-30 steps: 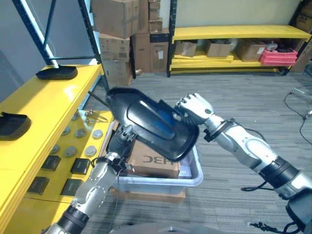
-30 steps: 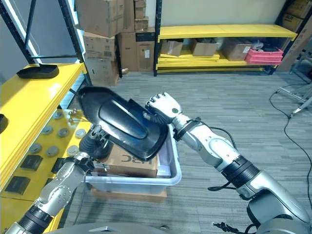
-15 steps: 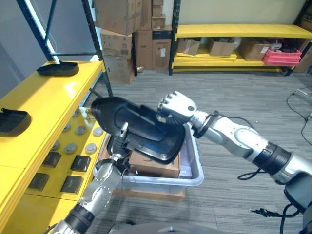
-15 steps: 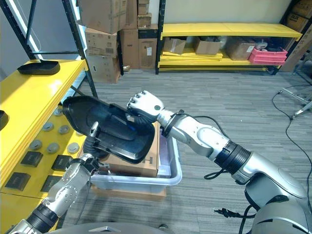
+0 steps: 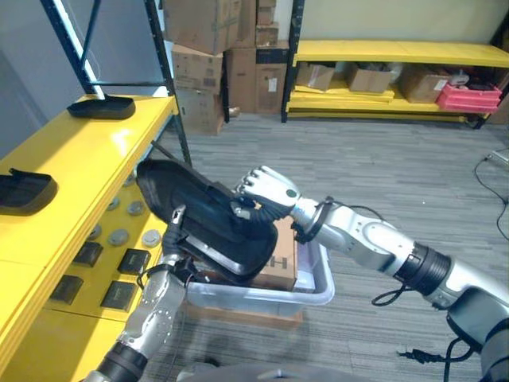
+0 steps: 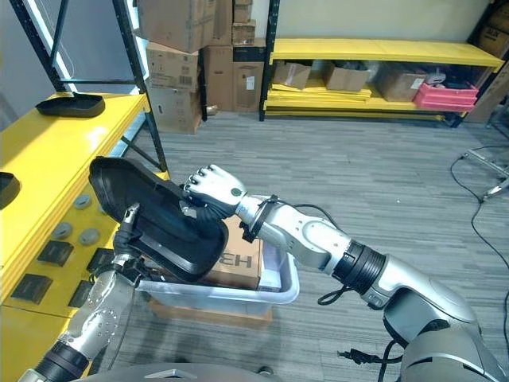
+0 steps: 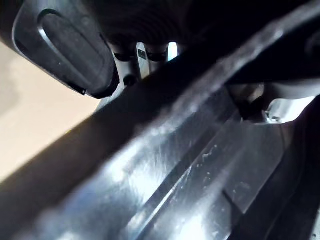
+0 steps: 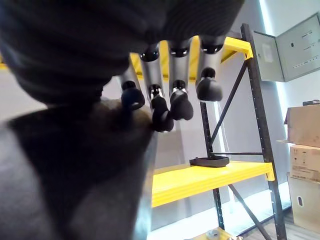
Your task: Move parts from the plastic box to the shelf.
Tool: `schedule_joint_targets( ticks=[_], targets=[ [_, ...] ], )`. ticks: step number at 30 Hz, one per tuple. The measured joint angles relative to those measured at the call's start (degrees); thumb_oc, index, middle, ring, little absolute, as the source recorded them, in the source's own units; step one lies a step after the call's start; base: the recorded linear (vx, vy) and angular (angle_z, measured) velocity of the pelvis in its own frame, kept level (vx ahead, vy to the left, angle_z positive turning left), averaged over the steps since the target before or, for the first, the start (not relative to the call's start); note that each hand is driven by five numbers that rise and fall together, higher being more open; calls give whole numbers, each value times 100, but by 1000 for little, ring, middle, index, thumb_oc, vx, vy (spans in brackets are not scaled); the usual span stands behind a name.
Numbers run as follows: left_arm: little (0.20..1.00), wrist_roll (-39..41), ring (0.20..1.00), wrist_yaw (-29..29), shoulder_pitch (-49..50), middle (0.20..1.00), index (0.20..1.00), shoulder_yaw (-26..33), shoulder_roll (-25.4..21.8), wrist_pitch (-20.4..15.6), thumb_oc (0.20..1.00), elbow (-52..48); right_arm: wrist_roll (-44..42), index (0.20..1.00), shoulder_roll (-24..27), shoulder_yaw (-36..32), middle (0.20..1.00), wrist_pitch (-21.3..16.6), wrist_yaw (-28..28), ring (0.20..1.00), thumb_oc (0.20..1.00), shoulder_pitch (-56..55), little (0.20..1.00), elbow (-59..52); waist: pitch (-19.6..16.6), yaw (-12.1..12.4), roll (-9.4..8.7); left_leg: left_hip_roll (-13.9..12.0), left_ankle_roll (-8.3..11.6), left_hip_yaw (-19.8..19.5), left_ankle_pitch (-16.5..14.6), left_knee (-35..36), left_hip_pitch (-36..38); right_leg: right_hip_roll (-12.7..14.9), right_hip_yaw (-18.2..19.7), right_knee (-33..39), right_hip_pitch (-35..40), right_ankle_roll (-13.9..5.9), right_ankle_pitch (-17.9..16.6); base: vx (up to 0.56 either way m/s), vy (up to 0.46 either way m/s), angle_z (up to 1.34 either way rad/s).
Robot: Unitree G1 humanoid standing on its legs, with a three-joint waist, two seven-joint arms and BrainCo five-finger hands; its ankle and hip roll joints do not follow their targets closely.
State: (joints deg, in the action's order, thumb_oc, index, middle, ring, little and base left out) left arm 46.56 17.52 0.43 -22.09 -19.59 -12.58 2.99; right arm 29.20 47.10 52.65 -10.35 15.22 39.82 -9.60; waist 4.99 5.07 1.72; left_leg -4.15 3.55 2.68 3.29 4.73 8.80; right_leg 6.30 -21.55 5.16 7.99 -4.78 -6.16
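A large black moulded part [image 5: 211, 227] hangs tilted above the clear plastic box [image 5: 312, 290], close to the edge of the yellow shelf [image 5: 75, 163] on the left. My right hand [image 5: 266, 189] is shut on its upper right edge, and the right wrist view shows the fingertips [image 8: 167, 107] curled over the rim. My left hand [image 6: 128, 220] comes up from below, its thumb pressed on the part's face and its fingers behind it. A cardboard box [image 5: 283, 253] lies inside the plastic box.
Two smaller black parts [image 5: 101, 107] [image 5: 24, 191] rest on the yellow shelf top. Grey discs [image 5: 119, 237] and black blocks [image 5: 132, 261] lie on the level below. Stacked cartons [image 5: 208, 48] and another yellow rack [image 5: 398, 54] stand at the back.
My right hand has carried the black part to the left and lower, nearer the yellow shelf. The view has also shifted a little.
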Motion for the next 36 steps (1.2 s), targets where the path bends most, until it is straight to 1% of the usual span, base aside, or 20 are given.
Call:
schedule_joint_targets(
  ticks=[1, 4, 6, 7, 8, 10, 11, 12, 15, 16, 17, 21, 22, 24, 26, 27, 31, 32, 33, 36],
  targets=[
    [200, -142, 200, 83, -2, 200, 200, 26, -7, -5, 200, 0, -69, 1000, 20, 2, 1000, -4, 1, 1000, 1000, -65, 1000, -60, 1, -12, 1, 2, 0, -4, 0, 0, -6, 1, -3, 0, -3, 0, 0, 0, 0, 0],
    [200, -1295, 200, 509, -11, 200, 200, 98, -160, 0, 200, -22, -618, 1000, -93, -405, 1000, -379, 51, 1000, 1000, -876, 1000, -279, -1, -57, -3, 2, 7, -85, 10, 0, -30, 2, -82, 0, 0, -8, 14, -10, -19, 11],
    [200, -1748, 200, 710, -9, 200, 200, 187, -226, 8, 200, -27, -901, 1000, -244, -485, 1000, -550, 51, 1000, 1000, -1328, 1000, -412, 3, -91, 7, 3, 9, -97, 13, 0, -61, 3, -93, 0, -11, -4, 17, -12, -23, 7],
    [200, -2074, 200, 817, -13, 200, 200, 231, -255, 17, 200, -30, -1050, 1000, -385, -705, 1000, -664, 43, 1000, 1000, -1706, 1000, -415, 5, -91, 8, 3, 8, -107, 17, 0, -73, 2, -103, 0, -15, -4, 17, 0, 0, 0],
    [200, -2349, 200, 891, 3, 200, 200, 267, -287, 17, 200, -40, -1235, 1000, -516, -960, 1000, -729, 52, 1000, 1000, -2084, 1000, -415, 5, -83, 8, 3, 7, -110, 17, 0, -73, 3, -106, 0, -14, -6, 19, -11, -33, 2],
    [200, -3270, 200, 1199, 133, 200, 200, 593, -339, 38, 200, -86, -1833, 1000, -995, -1873, 1000, -747, 103, 1000, 1000, -3004, 1000, -353, 27, -112, 33, 6, 6, -102, 15, 1, -73, 10, -98, 0, -16, -11, 25, 0, 0, 0],
    [200, -3590, 200, 1333, 193, 200, 200, 745, -368, 48, 200, -91, -2094, 1000, -1163, -2187, 1000, -723, 202, 1000, 1000, -3199, 1000, -274, 36, -151, 44, 8, 6, -102, 14, 1, -75, 14, -99, 1, -17, -10, 25, 0, 0, 0],
    [200, -3775, 200, 1428, 210, 200, 200, 858, -390, 92, 200, -90, -2303, 1000, -1164, -2331, 1000, -673, 280, 1000, 1000, -3206, 1000, -242, 51, -200, 70, 16, 5, -100, 14, 4, -83, 22, -100, 0, -23, -9, 23, -2, -33, -1],
    [200, -4255, 200, 1495, 378, 200, 200, 997, -445, 90, 200, -248, -2573, 1000, -1347, -2914, 1000, -789, 309, 1000, 1000, -3447, 1000, -106, 63, -214, 92, 14, 5, -98, 11, 27, -76, 22, -97, 1, -43, -7, 27, -7, -44, -1],
    [200, -4509, 200, 1503, 636, 200, 200, 1076, -439, 27, 200, -271, -2724, 1000, -1567, -3356, 1000, -870, 434, 1000, 1000, -3696, 1000, 441, 76, -201, 115, 15, -24, -96, -13, 29, -90, 24, -93, 1, -57, -5, 29, -11, -64, -1],
    [200, -4576, 200, 1493, 978, 200, 200, 1095, -410, 5, 200, -257, -2753, 1000, -1558, -3526, 1000, -797, 541, 1000, 1000, -3924, 1000, 1136, 74, -179, 136, 20, -38, -93, -21, 13, -149, 29, -89, 1, -128, -6, 28, -16, -86, -1],
    [200, -4570, 200, 1404, 1541, 200, 200, 1217, -218, 14, 200, -216, -2704, 1000, -1664, -3751, 1000, -632, 594, 1000, 1000, -4282, 1000, 2701, 108, -27, 169, 9, 2, -121, 20, -1, -254, 14, -121, 2, -191, -9, 30, -7, -68, 4],
    [200, -4564, 200, 1367, 1558, 200, 200, 1250, -182, 21, 200, -223, -2722, 1000, -1667, -3755, 1000, -360, 593, 1000, 1000, -4382, 1000, 3136, 146, 104, 188, 9, 3, -158, 37, -1, -272, 12, -158, 1, -182, -10, 35, 11, -109, 15],
    [200, -4567, 200, 1277, 1525, 200, 200, 1346, -200, 20, 200, -251, -2788, 1000, -1816, -3756, 1000, -357, 480, 1000, 1000, -4332, 1000, 3874, 189, 149, 199, 4, 25, -294, 67, -4, -266, 2, -282, 2, -89, -21, 50, -5, -63, 34],
    [200, -4566, 200, 1213, 1405, 200, 200, 1402, -221, 16, 200, -310, -2963, 1000, -1974, -3749, 1000, -148, 343, 1000, 1000, -4388, 1000, 4382, 212, 158, 179, 13, 42, -466, 97, -3, -243, 11, -467, 2, 7, -24, 122, 21, -75, 48],
    [200, -4564, 200, 1148, 1372, 200, 200, 1580, -252, 10, 200, -567, -3009, 1000, -2147, -3727, 1000, -171, 177, 1000, 1000, -4295, 1000, 4985, 237, 352, 225, -1, 62, -561, 111, -3, -263, -6, -548, 3, 61, -22, 128, 35, -75, 37],
    [200, -4563, 200, 1059, 1226, 200, 200, 1773, -347, -101, 200, -1201, -3068, 1000, -2375, -3721, 1000, -4, -19, 1000, 1000, -4277, 1000, 5863, 324, 697, 304, 2, 112, -836, 186, -8, -331, -36, -798, -24, 205, -26, 175, 8, -63, 36],
    [200, -4563, 200, 1050, 1203, 200, 200, 1798, -343, -128, 200, -1365, -3111, 1000, -2433, -3720, 1000, 13, -29, 1000, 1000, -4245, 1000, 6119, 339, 738, 307, 1, 134, -920, 204, -7, -314, -31, -896, -3, 217, 15, 207, 41, -102, 69],
    [200, -4566, 200, 993, 1136, 200, 200, 1802, -342, -196, 200, -1575, -3109, 1000, -2554, -3757, 1000, -22, 30, 1000, 1000, -4220, 1000, 6651, 362, 924, 372, 26, 192, -1199, 297, -9, -440, -41, -1142, 0, 303, 11, 231, 51, -93, 78],
    [200, -4583, 200, 946, 1167, 200, 200, 1882, -331, -288, 200, -1817, -3103, 1000, -2630, -3891, 1000, -142, 165, 1000, 1000, -4221, 1000, 7172, 375, 1049, 343, 72, 288, -1582, 178, -154, -646, -70, -1535, -16, 419, 21, 298, 39, -32, 81]
  ],
)
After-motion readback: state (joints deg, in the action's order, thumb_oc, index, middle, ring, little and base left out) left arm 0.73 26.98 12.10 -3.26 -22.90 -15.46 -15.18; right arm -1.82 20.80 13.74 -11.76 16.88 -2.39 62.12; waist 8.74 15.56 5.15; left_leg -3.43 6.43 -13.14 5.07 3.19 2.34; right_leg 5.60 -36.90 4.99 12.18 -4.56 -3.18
